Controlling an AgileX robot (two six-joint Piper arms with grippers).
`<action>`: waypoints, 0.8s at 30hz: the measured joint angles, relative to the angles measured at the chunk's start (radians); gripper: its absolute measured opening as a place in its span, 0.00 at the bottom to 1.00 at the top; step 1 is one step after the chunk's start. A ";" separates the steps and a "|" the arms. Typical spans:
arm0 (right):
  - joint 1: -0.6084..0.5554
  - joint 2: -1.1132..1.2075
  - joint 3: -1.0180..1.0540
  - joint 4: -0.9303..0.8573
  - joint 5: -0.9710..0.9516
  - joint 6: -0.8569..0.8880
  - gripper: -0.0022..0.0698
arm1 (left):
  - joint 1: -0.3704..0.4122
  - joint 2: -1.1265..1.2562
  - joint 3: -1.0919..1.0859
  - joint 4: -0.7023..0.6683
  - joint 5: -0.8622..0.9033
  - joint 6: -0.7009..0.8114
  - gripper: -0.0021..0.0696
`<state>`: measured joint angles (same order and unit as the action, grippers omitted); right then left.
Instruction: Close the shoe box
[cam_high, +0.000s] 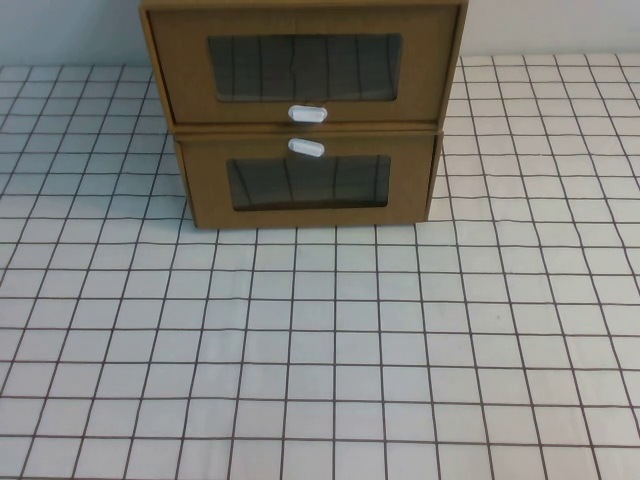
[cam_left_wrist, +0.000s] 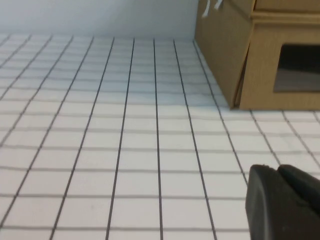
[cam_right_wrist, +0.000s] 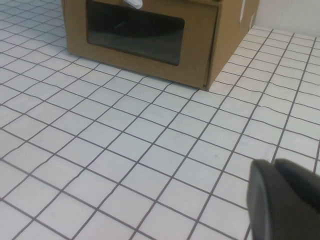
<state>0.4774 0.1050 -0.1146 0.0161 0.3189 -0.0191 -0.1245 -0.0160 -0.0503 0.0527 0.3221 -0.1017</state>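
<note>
Since neither arm shows in the high view, the task reads as at its approach step, nothing touched. The shoe box (cam_high: 180, 60) sits at the far middle of the worktop (cam_high: 320, 350), stacked on a like cardboard box (cam_high: 205, 185), white pull (cam_high: 307, 113) below its window. How far its drawer front stands out cannot be told.

The left gripper (cam_left_wrist: 285, 202) and right gripper (cam_right_wrist: 285, 200) hover well above bare worktop, well apart from the boxes. Both closed. No object seen in either.

Next move, by judgement: bring one gripper to the upper front panel and push squarely, without shifting the stack.
</note>
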 joint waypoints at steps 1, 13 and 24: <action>0.000 0.000 0.000 0.000 0.000 0.000 0.01 | 0.000 0.000 0.028 0.000 -0.008 0.000 0.02; 0.000 0.000 0.000 0.000 0.000 0.000 0.01 | 0.000 0.000 0.076 -0.029 0.066 0.002 0.02; 0.000 0.000 0.000 0.000 0.000 0.000 0.01 | 0.000 0.000 0.076 -0.031 0.066 0.003 0.02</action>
<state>0.4774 0.1050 -0.1146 0.0161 0.3189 -0.0191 -0.1245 -0.0160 0.0261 0.0217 0.3878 -0.0984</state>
